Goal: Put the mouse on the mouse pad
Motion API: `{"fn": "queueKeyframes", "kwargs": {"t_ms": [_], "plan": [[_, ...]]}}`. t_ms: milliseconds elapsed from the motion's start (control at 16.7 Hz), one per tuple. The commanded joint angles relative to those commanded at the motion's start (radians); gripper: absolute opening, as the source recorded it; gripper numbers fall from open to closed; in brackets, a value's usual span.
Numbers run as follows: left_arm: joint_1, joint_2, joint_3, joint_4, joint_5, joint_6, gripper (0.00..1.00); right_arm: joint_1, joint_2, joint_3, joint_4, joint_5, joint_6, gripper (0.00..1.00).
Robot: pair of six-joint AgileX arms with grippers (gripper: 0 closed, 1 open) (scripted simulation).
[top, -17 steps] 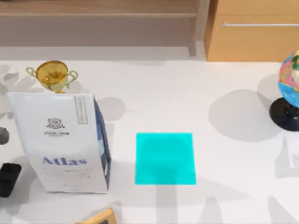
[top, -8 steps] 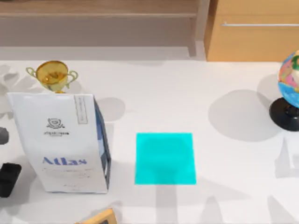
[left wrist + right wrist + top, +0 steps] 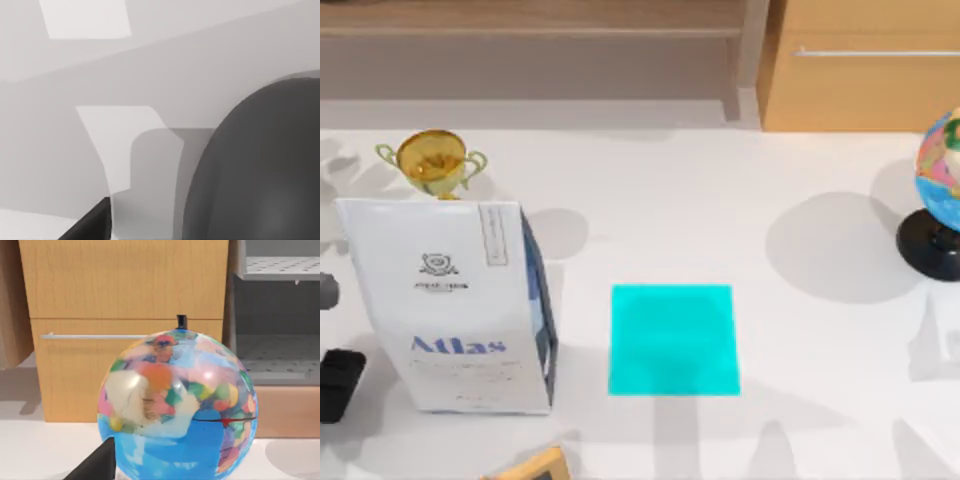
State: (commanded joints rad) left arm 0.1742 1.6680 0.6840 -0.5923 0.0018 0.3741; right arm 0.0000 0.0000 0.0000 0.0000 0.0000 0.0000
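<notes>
The mouse pad (image 3: pixel 674 340) is a flat cyan sheet lying bare at the table's middle. A dark grey rounded body (image 3: pixel 255 165), apparently the mouse, looms very close in the left wrist view. It may be the grey shape (image 3: pixel 326 290) cut off by the top view's left edge. My left gripper (image 3: pixel 338 384) shows as a black block at that edge, left of the white bag and nearer the front. One of its black fingers (image 3: pixel 90 222) juts in beside the grey body. A black finger (image 3: pixel 97 465) of my right gripper points at the globe.
A white "Atlas" bag (image 3: pixel 450 300) stands between the left edge and the pad, with a gold trophy (image 3: pixel 432 160) behind it. A colourful globe (image 3: pixel 942 195) stands at the far right. A wooden frame corner (image 3: pixel 535 466) pokes in at the front. Wooden cabinets (image 3: pixel 860 65) line the back.
The black block of my left gripper has stayed in place at the left edge. The pad, bag, trophy and globe have not moved.
</notes>
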Motion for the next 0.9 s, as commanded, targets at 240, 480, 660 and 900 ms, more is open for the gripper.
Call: {"fn": "queueKeyframes", "kwargs": {"t_ms": [240,480,660,900], "plan": [[0.006,-0.08,0.066,-0.109,0.009,0.004,0.0,0.0,0.0,0.0,0.0,0.0,0.0,1.0],[0.006,-0.145,0.179,-0.304,0.007,0.006,0.0,0.0,0.0,0.0,0.0,0.0,0.0,1.0],[0.002,-0.205,0.266,-0.456,0.008,0.001,0.0,0.0,0.0,0.0,0.0,0.0,0.0,1.0],[-0.002,-0.242,0.308,-0.516,0.009,-0.004,0.0,0.0,0.0,0.0,0.0,0.0,0.0,1.0]]}}
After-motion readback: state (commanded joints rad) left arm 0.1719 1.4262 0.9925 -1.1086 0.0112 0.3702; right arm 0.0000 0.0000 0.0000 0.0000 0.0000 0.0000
